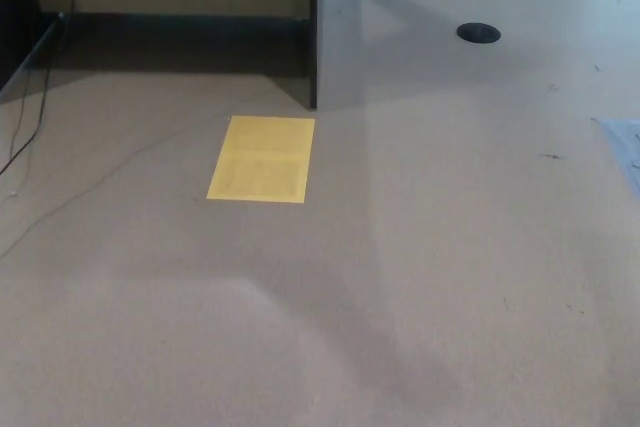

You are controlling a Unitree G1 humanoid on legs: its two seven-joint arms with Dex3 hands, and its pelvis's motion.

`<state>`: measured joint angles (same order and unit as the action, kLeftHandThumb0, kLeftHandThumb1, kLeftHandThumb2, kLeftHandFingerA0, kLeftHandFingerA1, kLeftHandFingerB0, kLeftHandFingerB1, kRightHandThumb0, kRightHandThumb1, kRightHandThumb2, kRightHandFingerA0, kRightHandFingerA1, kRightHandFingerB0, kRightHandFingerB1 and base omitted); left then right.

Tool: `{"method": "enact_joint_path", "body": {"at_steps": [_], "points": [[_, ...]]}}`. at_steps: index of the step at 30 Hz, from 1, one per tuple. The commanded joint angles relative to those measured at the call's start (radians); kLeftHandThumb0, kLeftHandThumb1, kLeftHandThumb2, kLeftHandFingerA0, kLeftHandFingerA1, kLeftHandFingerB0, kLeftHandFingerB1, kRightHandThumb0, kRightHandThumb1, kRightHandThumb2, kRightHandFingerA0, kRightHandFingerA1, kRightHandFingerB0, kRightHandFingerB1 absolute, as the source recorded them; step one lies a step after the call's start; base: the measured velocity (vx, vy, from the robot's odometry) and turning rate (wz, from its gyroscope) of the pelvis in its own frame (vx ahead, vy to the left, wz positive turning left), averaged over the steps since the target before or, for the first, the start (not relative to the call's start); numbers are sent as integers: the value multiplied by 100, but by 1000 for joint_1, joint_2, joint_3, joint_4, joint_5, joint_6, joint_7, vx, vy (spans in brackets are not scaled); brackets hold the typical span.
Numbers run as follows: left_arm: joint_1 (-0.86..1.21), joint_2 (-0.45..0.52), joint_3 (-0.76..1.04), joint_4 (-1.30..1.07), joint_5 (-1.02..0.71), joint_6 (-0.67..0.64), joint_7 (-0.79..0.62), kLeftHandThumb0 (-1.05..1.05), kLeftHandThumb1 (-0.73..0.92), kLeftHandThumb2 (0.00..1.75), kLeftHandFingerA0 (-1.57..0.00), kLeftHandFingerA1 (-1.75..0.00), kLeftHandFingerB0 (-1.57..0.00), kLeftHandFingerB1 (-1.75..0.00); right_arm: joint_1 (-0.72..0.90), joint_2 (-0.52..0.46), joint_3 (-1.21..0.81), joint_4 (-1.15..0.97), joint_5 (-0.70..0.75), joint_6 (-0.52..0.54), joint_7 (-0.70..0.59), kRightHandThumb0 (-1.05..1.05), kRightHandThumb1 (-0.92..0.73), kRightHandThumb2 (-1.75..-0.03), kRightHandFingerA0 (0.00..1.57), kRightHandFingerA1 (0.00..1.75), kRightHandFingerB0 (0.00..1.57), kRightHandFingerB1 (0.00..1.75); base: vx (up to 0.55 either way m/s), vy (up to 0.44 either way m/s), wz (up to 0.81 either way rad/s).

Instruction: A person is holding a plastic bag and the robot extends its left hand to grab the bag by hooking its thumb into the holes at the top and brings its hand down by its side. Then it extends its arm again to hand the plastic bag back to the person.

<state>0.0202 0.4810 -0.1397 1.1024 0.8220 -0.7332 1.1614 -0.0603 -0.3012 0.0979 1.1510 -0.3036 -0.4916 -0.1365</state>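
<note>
- Hands first: neither the left nor the right shows in the head view, so I cannot tell whether their fingers are apart, together or hooked on anything.
- Bag: no plastic bag is visible either, and no person. Judging by the task, the left hand may be down at the robot's side with the bag hanging from it, below the edge of the picture, but that is a guess.
- Handling, as a judgement from the task alone: a plastic bag should be light, limp and rather slippery, apt to swing and crumple. The sound place to take it is the holes at the top, thumb hooked through, so that the film hangs under its own weight and need not be pinched.
- Floor (450, 277): plain pale carpet fills most of the view.
- Yellow sheet (262, 158): lies flat on the floor, near the foot of a dark panel edge (314, 37).
- Cables (30, 137): trail along the left.
- Round black disc (479, 33): sits far off, top right.
</note>
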Motion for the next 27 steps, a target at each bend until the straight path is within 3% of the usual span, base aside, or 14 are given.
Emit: {"method": "enact_joint_path", "body": {"at_steps": [1, 2, 6, 11, 13, 14, 15, 16, 17, 18, 22, 23, 26, 27], "points": [[-3, 41, -26, 34, -18, 40, 80, -12, 63, 58, -95, -155, -93, -71, 16, -3, -6, 16, 19, -1, 11, -32, -68, -60, 79, 50, 66, 45, 0, 0, 0], [-2, 40, -32, 35, -18, 44, 87, -12, 70, 62, -88, -164, -77, -119, 17, -2, -2, 18, 12, 2, 4, -32, -67, -60, 79, 49, 65, 45, 0, 0, 0], [13, 39, -48, 23, -25, 38, 105, -12, 72, 65, -87, -166, -69, -144, 33, -3, 12, 14, -2, -3, -7, -33, -68, -61, 79, 50, 65, 45, 0, 0, 0], [7, 39, -64, -80, -16, 2, 137, -11, 76, 68, -79, -168, -70, -140, 20, 0, 17, 17, -3, 9, -12, -33, -69, -61, 80, 50, 67, 45, 0, 0, 0], [13, 40, -65, -137, -13, 6, 138, -13, 72, 72, -101, -162, -81, -125, 20, 0, 15, 14, 0, 10, -12, -32, -68, -61, 80, 50, 67, 45, 0, 0, 0], [17, 41, -63, -159, -14, 10, 132, -13, 72, 72, -101, -162, -81, -125, 20, 0, 15, 12, 1, 10, -12, -32, -68, -61, 80, 50, 67, 45, 0, 0, 0], [26, 47, -63, -214, -4, 11, 145, -9, 74, 74, -86, -168, -80, -126, 27, 0, 14, 11, 2, 4, -12, -32, -68, -60, 80, 50, 66, 45, 0, 0, 0], [30, 56, -53, -282, -9, 0, 130, -8, 63, 83, -107, -158, -89, -120, 29, -1, 14, 8, 1, 1, -13, -32, -68, -60, 82, 51, 66, 45, 0, 0, 0], [31, 55, -48, -313, -13, 8, 116, -9, 65, 84, -107, -157, -87, -119, 28, -4, 12, 9, 3, 1, -11, -32, -68, -60, 81, 50, 66, 45, 0, 0, 0], [35, 55, -35, -376, -25, 26, 81, -11, 76, 75, -84, -167, -78, -122, 25, -8, 9, 9, 6, 3, -8, -32, -68, -60, 80, 50, 66, 45, 0, 0, 0], [18, 74, 1, -473, -35, 28, 51, -7, 71, 82, -85, -166, -81, -124, 7, -5, 8, 14, 6, 11, -7, -32, -68, -60, 81, 50, 67, 45, 0, 0, 0], [12, 81, 27, -517, -59, 26, 24, -7, 70, 84, -83, -169, -76, -138, 19, -3, 7, 13, 9, 6, -2, -32, -68, -60, 80, 50, 65, 45, 0, 0, 0], [14, 95, 76, -594, -94, 26, -31, -1, 70, 83, -87, -171, -72, -143, 63, -3, 9, 9, 11, -18, 3, -32, -68, -60, 80, 51, 66, 46, 0, 0, 0], [-5, 97, 94, -616, -115, 35, -61, -2, 67, 84, -90, -171, -79, -130, 60, -3, 10, 10, 9, -15, 2, -32, -68, -61, 80, 50, 66, 45, 0, 0, 0]]}}
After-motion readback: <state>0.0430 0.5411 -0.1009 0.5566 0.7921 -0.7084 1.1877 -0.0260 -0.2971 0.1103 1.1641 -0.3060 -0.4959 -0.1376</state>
